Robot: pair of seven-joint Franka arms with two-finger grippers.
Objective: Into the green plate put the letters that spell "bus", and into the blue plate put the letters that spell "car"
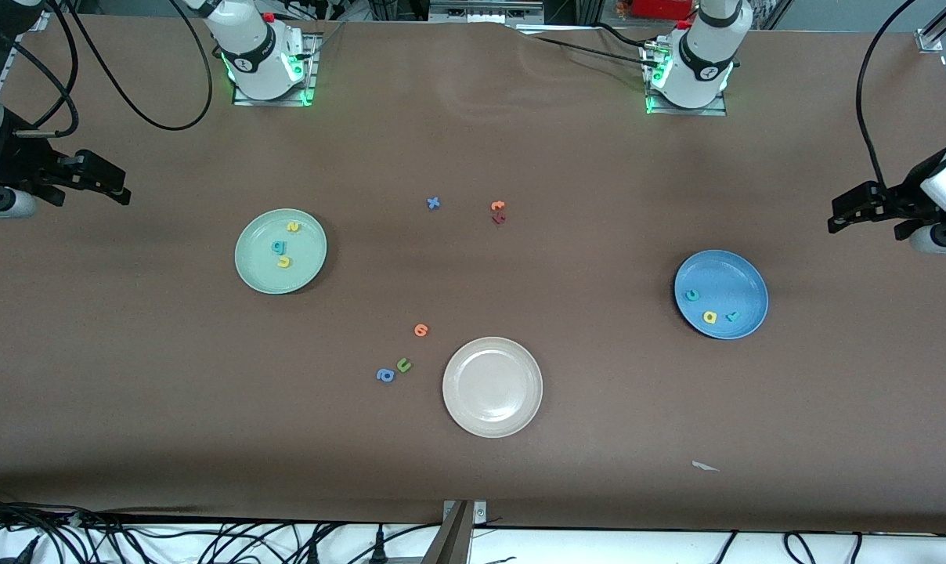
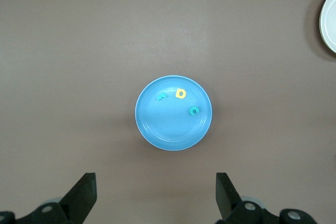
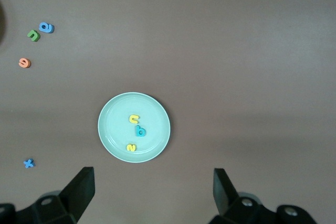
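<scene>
Teal b, yellow u, yellow s lie in green plate; c, a, r in blue plate. Left gripper and right gripper spread wide, empty, at table ends. Sorting looks complete; best keep arms clear, disturb nothing

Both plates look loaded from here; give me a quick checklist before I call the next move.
1. Green plate holds b, u, s: ok.
2. Blue plate holds c, a, r: ok.
3. No wrong letter in either plate: ok.
4. Left gripper open, holding nothing, above the blue plate: ok.
5. Right gripper open, holding nothing, above the green plate: ok.
6. White plate holds no letters: ok.
</scene>
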